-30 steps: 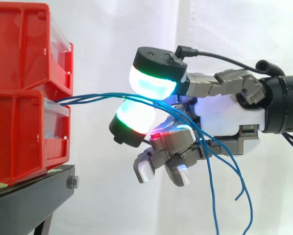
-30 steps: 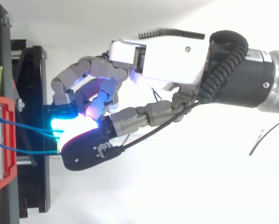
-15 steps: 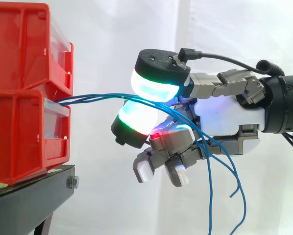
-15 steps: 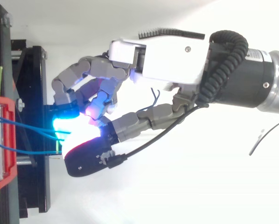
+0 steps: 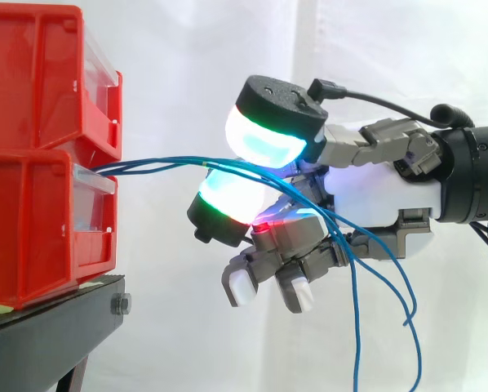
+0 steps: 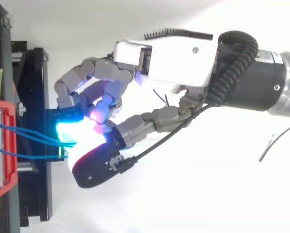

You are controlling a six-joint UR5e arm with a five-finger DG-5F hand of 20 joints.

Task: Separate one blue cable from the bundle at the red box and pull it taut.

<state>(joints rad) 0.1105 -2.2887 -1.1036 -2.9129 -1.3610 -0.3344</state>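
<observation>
The robot hand comes in from the right with its fingers curled. Its two thick glowing pads sit one above the other and close on the thin blue cables from above and below, pinching them. The other fingers fold under the palm and hold nothing. The glow washes out the contact spot in both views, so it cannot be told whether the pads clamp one strand or several.

Behind the pads the cables cross the palm, partly hidden by the folded fingers. From there they hang loose beneath the hand and are cut off by the lower edge of the side view.

Ahead of the fingertips the strands run roughly level, with a little slack, to the lower red plastic bin. They enter it just above its clear front panel. From above, the strands lie apart at the bin and draw together toward the pads.

The upper red plastic bin is stacked on the lower one, and its lip overhangs the spot where the cables come out. The left edge cuts off both bins.

Beneath them is the black metal stand, with a bolt at its corner, below and ahead of the fingertips. In the top view the stand's frame lies mostly to the left of the pads.

Farthest back hangs the white curtain.
</observation>
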